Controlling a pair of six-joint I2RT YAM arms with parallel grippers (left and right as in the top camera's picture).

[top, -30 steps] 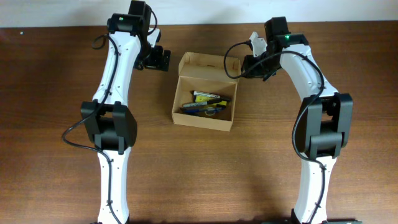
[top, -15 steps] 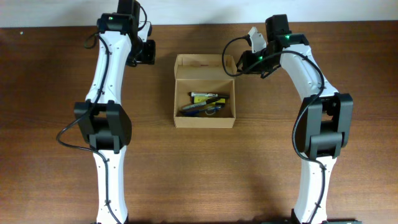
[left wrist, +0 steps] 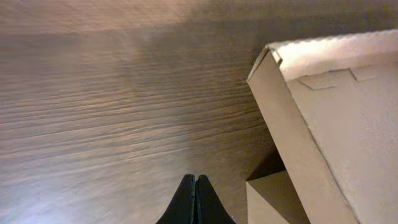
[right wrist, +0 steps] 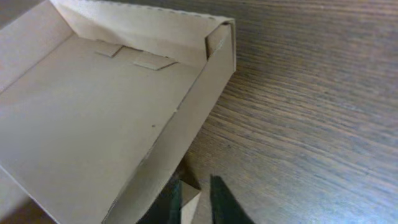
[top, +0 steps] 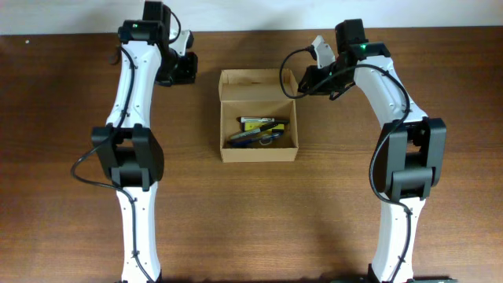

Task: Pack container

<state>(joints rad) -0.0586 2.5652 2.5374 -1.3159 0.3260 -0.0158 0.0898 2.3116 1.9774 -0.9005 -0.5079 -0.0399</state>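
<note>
The container (top: 258, 149) is a tan cardboard box in the middle of the table. Its lid (top: 257, 81) stands open at the back, and several pens (top: 257, 131) lie inside. My left gripper (top: 182, 69) is to the left of the lid, apart from it. In the left wrist view its fingers (left wrist: 195, 179) are pressed together and empty, with the lid's edge (left wrist: 292, 124) to the right. My right gripper (top: 303, 79) is at the lid's right rear corner. In the right wrist view its jaws (right wrist: 198, 190) stand narrowly apart, with the lid's side flap (right wrist: 190, 196) to their left.
Brown wooden table (top: 63, 157) all round the box. A pale wall strip (top: 251, 12) runs along the far edge. Both arms' bases stand near the front edge, left and right of the box.
The left gripper has shut. The box has turned from skewed to square. The right jaws have narrowed beside the side flap.
</note>
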